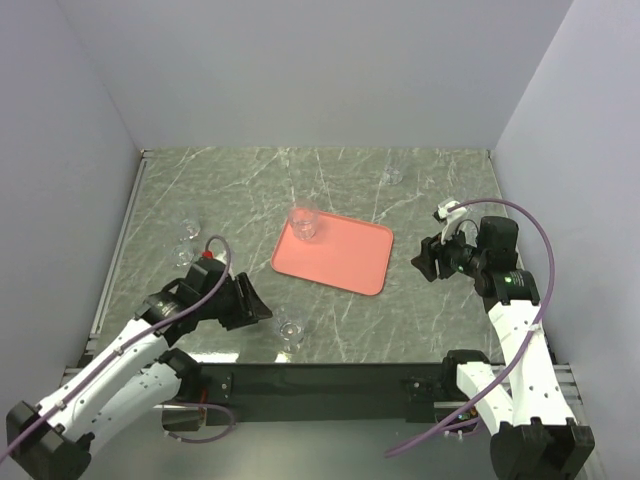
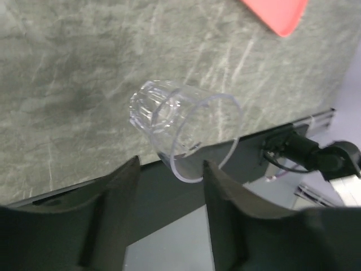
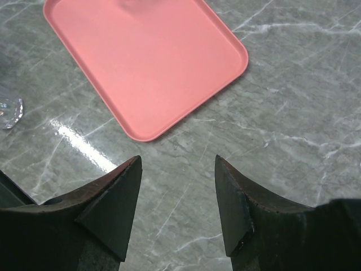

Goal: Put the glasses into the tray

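The salmon-pink tray (image 1: 345, 262) lies mid-table, with one clear glass (image 1: 303, 222) standing in its far left corner. Another glass (image 1: 291, 330) stands near the front edge, just right of my left gripper (image 1: 264, 309). In the left wrist view this glass (image 2: 180, 127) sits right in front of the open fingertips, its rim reaching between them, and the gripper (image 2: 171, 164) is not closed on it. My right gripper (image 1: 422, 262) is open and empty to the right of the tray. In the right wrist view it (image 3: 177, 161) hovers over bare table near the tray (image 3: 146, 62).
Two more glasses (image 1: 189, 228) (image 1: 183, 255) stand at the left and one (image 1: 392, 177) at the back right. The table's dark front rail (image 2: 169, 197) lies just in front of the near glass. Grey walls enclose the marble table on three sides.
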### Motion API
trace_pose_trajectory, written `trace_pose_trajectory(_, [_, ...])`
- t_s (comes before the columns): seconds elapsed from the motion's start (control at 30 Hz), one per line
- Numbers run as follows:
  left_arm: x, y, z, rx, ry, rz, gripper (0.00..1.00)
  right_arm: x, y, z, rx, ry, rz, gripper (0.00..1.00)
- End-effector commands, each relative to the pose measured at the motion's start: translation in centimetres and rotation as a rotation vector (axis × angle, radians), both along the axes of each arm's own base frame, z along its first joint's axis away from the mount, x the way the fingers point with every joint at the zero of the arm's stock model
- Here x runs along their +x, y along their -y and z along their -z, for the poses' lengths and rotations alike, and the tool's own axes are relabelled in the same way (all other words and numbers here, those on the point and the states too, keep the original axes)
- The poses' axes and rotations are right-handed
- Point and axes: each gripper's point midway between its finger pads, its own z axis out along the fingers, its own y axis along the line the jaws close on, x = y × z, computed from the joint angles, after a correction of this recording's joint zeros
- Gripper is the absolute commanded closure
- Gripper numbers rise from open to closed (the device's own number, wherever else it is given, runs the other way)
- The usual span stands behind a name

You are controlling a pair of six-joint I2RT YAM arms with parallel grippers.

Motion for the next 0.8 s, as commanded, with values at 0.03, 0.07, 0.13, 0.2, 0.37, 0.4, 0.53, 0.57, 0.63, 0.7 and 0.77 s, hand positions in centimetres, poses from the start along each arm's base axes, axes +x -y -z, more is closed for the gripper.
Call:
trace_pose_trajectory(0.03, [0.7, 0.7, 0.2, 0.047, 0.013, -0.041, 0.51, 0.6, 0.2, -0.5, -0.003, 0.031, 0.005, 0.38])
trace_pose_trajectory(0.07, [0.4, 1.2, 0.3, 0.056, 0.016, -0.021, 0.51, 0.6, 0.2, -0.5, -0.004, 0.031, 0.004, 0.38])
trace_pose_trajectory(0.13, [0.3, 1.8, 0.7, 0.069, 0.005, -0.013, 0.51, 0.7, 0.3, -0.4, -0.005, 0.027, 0.006, 0.38])
trace_pose_trajectory(0.2, [0.0, 2.5, 1.1, 0.094, 0.005, 0.003, 0.50, 0.6, 0.3, -0.3, -0.006, 0.025, 0.007, 0.38])
trace_pose_trajectory(0.37, [-0.5, 3.4, 1.8, 0.168, -0.001, 0.032, 0.57, 0.6, 0.3, -0.4, -0.006, 0.028, 0.008, 0.38])
trace_pose_trajectory(0.4, [-0.3, 3.2, 2.0, 0.196, 0.009, 0.020, 0.62, 0.6, 0.3, -0.3, -0.004, 0.025, 0.004, 0.38])
trace_pose_trajectory(0.53, [0.1, 3.2, 1.9, 0.292, 0.034, 0.007, 0.81, 0.6, 0.3, -0.4, -0.005, 0.027, 0.006, 0.38])
trace_pose_trajectory(0.57, [-0.3, 3.3, 2.3, 0.325, 0.027, 0.023, 0.90, 0.6, 0.3, -0.4, -0.005, 0.027, 0.005, 0.38])
trace_pose_trajectory(0.63, [0.0, 3.7, 2.0, 0.341, 0.048, 0.023, 0.99, 0.6, 0.3, -0.4, -0.006, 0.029, 0.005, 0.38])
trace_pose_trajectory(0.7, [0.1, 4.4, 1.7, 0.351, 0.067, 0.036, 0.99, 0.5, 0.4, -0.4, -0.005, 0.032, 0.008, 0.38])
trace_pose_trajectory(0.77, [0.3, 4.6, 1.3, 0.362, 0.095, 0.038, 0.99, 0.5, 0.4, -0.5, -0.007, 0.034, 0.008, 0.38])
